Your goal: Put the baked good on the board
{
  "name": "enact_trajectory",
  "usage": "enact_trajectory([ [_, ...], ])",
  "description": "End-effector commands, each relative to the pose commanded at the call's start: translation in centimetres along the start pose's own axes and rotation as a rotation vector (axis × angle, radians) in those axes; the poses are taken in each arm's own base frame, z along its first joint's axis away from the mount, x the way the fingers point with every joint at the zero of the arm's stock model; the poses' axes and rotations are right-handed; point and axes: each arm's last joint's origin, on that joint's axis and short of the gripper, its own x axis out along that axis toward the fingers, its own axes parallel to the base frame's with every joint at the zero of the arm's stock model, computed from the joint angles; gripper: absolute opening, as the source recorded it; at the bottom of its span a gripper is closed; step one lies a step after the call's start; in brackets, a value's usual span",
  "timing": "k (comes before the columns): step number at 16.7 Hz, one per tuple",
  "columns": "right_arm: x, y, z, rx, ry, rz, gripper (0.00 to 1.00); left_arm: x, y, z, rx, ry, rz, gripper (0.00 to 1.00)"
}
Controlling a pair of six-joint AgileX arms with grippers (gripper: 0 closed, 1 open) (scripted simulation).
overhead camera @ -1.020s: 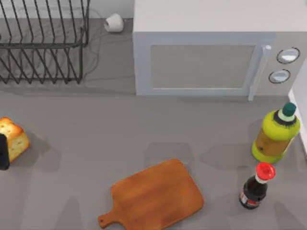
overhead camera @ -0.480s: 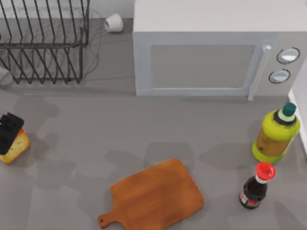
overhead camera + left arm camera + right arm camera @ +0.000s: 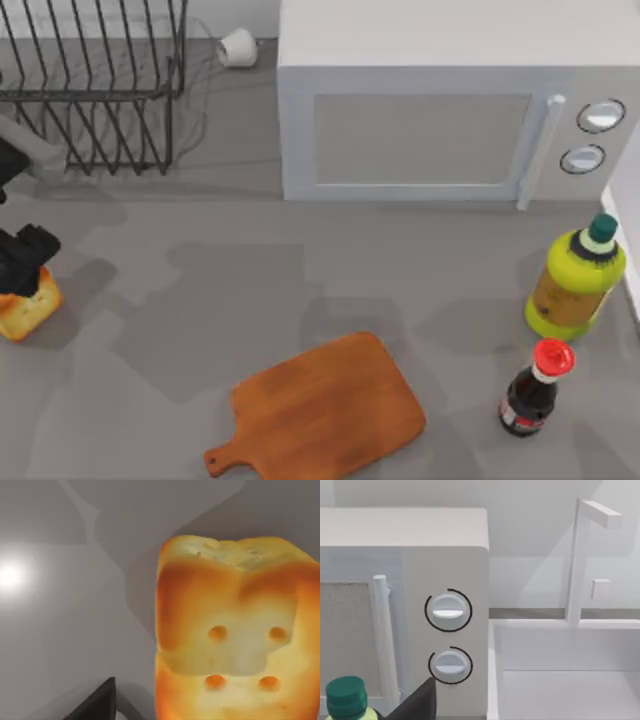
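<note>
Left claw (image 3: pixel 22 268) low over the baked good (image 3: pixel 24 310) at table's left edge, finger spread unclear

A white microwave (image 3: pixel 440 110) stands at the back of the grey table (image 3: pixel 300 260), its door handle and two round dials (image 3: pixel 448 611) on its right side. To its left sits a black wire dish rack (image 3: pixel 90 85), with a small white cup (image 3: pixel 238 46) lying between the two near the wall. Near the table's right edge stands a yellow-green bottle (image 3: pixel 575 280) with a dark green cap. Just in front of it is a smaller dark bottle (image 3: pixel 533 390) with a red cap. A white sink with a tap (image 3: pixel 580 560) lies to the microwave's right.
</note>
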Motion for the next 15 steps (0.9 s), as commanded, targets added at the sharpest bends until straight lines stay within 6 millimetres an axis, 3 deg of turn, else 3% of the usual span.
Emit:
enact_trajectory([
  [8, 0.0, 0.0, 0.0, 0.000, 0.000, 0.000, 1.00, 0.5, 0.4, 0.6, 0.020, 0.021, -0.017, 1.00],
  [15, 0.0, 0.0, 0.0, 0.000, 0.000, 0.000, 1.00, 6.5, 0.5, 0.5, 0.017, 0.016, -0.013, 1.00],
])
